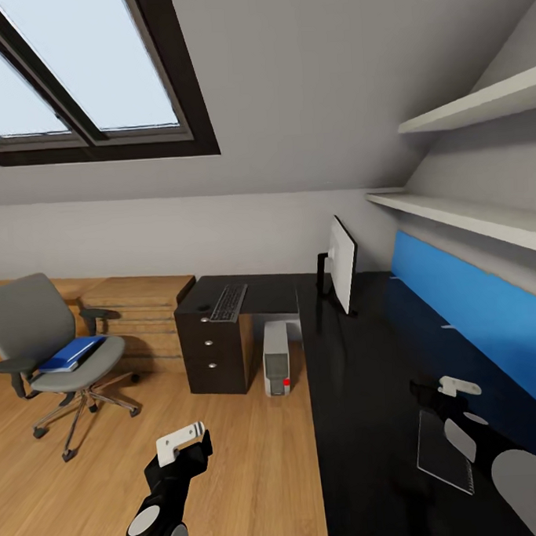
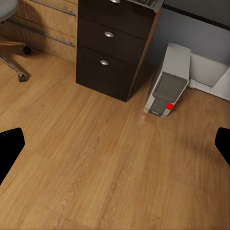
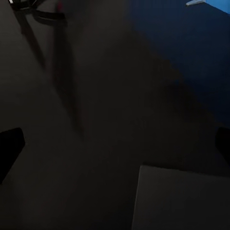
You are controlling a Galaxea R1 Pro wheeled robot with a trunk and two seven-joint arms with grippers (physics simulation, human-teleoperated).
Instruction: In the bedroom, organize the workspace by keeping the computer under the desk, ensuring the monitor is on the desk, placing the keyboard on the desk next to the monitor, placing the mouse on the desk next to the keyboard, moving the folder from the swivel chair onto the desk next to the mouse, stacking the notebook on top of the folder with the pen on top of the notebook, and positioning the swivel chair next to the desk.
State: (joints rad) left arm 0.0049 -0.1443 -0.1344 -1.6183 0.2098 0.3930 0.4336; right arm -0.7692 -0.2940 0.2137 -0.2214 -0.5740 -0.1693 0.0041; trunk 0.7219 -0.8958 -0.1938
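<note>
blue folder (image 1: 68,354) lies flat on grey swivel chair (image 1: 35,327).

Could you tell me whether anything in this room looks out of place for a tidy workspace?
Yes. The blue folder lies on the seat of the swivel chair, which stands well away from the desk. The keyboard sits over the drawer unit, apart from the monitor.
</note>
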